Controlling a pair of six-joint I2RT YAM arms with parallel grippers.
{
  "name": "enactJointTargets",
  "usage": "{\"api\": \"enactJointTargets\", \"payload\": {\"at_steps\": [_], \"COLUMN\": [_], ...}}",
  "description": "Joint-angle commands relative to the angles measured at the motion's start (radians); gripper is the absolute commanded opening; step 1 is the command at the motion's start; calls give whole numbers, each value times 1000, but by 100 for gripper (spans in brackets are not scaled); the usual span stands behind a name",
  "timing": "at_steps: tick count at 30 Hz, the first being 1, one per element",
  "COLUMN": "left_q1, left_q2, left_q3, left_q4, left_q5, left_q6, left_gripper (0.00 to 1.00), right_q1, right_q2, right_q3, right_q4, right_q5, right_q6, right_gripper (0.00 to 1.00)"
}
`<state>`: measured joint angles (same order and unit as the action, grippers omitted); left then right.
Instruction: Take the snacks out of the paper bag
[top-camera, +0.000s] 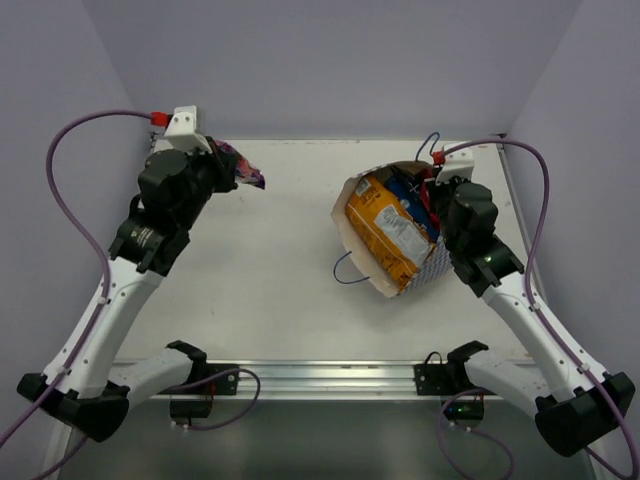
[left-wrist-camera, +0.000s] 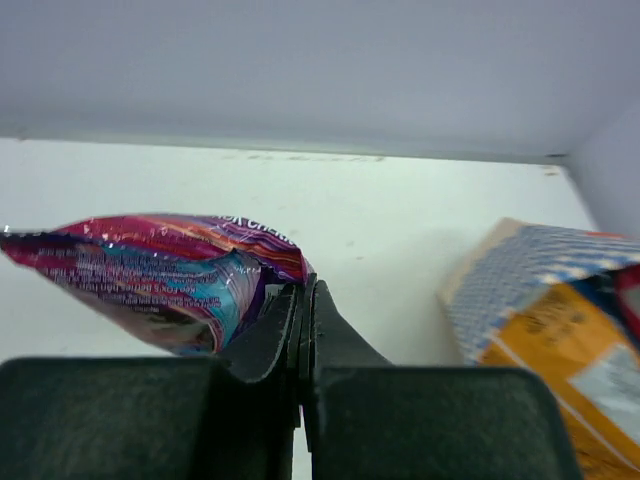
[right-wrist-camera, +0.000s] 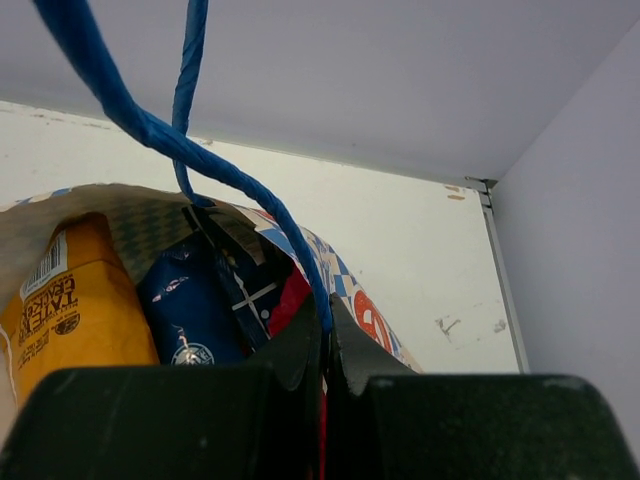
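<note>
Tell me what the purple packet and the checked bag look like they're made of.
The purple packet: probably thin plastic or foil film, glossy; it crinkles and glints. The checked bag: apparently paper, matte; beige inside, stiff creased walls holding a boxy shape.

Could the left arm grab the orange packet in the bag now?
Probably not yet: its end effector is shut on the purple-pink packet at the left. The orange packet shows in the open mouth of the paper bag, facing that side, so after letting go the way looks free.
</note>
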<state>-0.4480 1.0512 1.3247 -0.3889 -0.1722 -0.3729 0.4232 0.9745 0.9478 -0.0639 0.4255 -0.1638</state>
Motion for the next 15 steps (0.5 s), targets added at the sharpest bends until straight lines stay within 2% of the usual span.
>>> {"api": "enactJointTargets", "payload": {"at_steps": [1, 2, 5, 9, 12, 15], "left_q1": [141, 204, 274, 311, 330, 370], "left_q2": [137, 173, 335, 518, 527, 529], "left_q3": [-91, -102, -98, -67, -149, -320], "left_q4": [94, 164, 304, 479, 649, 806], "left_q5": [86, 112, 166, 201, 177, 140], "left_q6": [88, 85, 75, 63, 57, -15], "left_gripper": [0, 0, 0, 0, 0, 0], "right_q1": [-8, -8, -8, -6, -8, -6], "right_q2": [-25, -28, -33, -33, -28, -17], "right_q3": [77, 83, 94, 85, 72, 66], "right_q4": [-30, -40, -76, -94, -96, -99], "right_q5": [-10, -19, -57, -112, -137, -148], "right_q6": [24, 29, 46, 75, 83, 86], "right_gripper": [0, 0, 0, 0, 0, 0]}}
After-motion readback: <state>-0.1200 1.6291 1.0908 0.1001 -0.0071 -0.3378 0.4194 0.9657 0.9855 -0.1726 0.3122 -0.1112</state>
